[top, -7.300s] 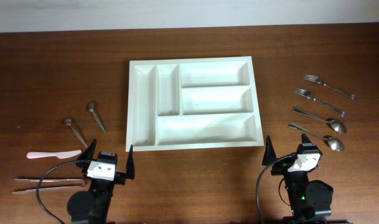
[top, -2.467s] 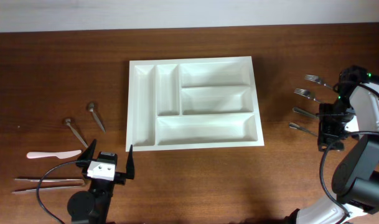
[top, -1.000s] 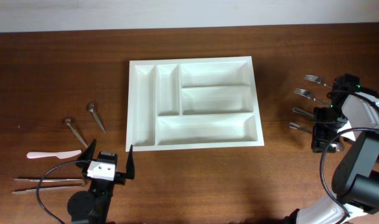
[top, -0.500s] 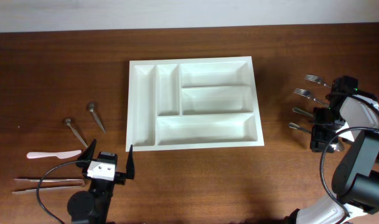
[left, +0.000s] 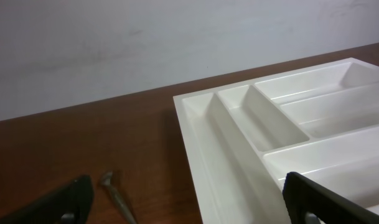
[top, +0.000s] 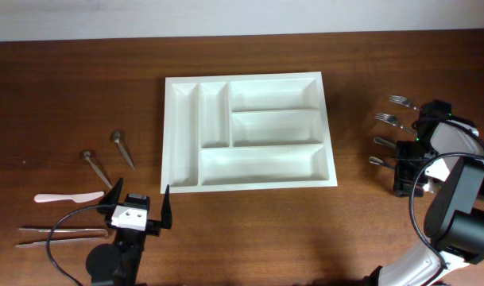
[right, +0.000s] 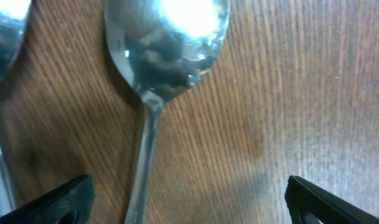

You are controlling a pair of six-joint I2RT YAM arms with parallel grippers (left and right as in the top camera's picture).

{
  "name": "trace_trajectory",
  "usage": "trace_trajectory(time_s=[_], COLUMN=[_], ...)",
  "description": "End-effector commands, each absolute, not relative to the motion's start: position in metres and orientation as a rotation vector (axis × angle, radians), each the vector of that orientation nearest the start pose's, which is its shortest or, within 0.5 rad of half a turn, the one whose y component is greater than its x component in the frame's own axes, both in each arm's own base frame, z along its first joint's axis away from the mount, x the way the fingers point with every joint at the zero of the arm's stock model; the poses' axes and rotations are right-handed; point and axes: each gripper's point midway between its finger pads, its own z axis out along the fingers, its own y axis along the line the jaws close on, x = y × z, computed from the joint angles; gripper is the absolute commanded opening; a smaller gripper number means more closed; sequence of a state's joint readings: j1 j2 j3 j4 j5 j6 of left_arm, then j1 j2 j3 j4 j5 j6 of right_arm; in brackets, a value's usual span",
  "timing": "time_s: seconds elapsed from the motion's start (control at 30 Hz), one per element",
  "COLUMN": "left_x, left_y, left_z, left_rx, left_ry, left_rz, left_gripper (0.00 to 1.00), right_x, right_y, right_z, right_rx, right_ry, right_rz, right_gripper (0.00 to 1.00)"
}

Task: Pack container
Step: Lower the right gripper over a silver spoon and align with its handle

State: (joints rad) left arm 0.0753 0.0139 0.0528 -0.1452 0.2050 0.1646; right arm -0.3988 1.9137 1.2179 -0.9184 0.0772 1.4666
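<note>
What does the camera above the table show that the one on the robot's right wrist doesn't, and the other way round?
Only the overhead view shows the white tray with every compartment empty, two forks and a pink knife. Only the right wrist view shows a spoon bowl close up, with glare on it; from overhead the right arm covers the bowls. Both show spoon handles and the brown wooden table.

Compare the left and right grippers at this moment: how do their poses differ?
The left gripper sits back near the table's front edge, facing the container; the right gripper hangs over the spoons at the table's right. No utensil lies between the left gripper's fingers; a spoon handle lies between the right gripper's. Both are open.
</note>
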Motion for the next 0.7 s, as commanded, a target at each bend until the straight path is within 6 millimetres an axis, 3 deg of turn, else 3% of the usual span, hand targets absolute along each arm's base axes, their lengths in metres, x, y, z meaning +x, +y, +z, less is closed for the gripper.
trace_trajectory(time_s=[0.0,0.67], left_x=[0.242,0.242], left_y=[-0.015,-0.015], left_z=[0.159,0.159], left_rx=[0.229,0.229], left_ry=[1.657,1.657], left_rz=[0.024,0.024], left_gripper=[0.99,0.99], right_x=[0.290,0.287], right_y=[-0.140,-0.137], right_z=[0.002,-0.014], right_rx=[-2.528,-2.493], right_ry=[-1.848,-1.824], right_rz=[0.157,0.172], right_gripper=[0.99,0.99])
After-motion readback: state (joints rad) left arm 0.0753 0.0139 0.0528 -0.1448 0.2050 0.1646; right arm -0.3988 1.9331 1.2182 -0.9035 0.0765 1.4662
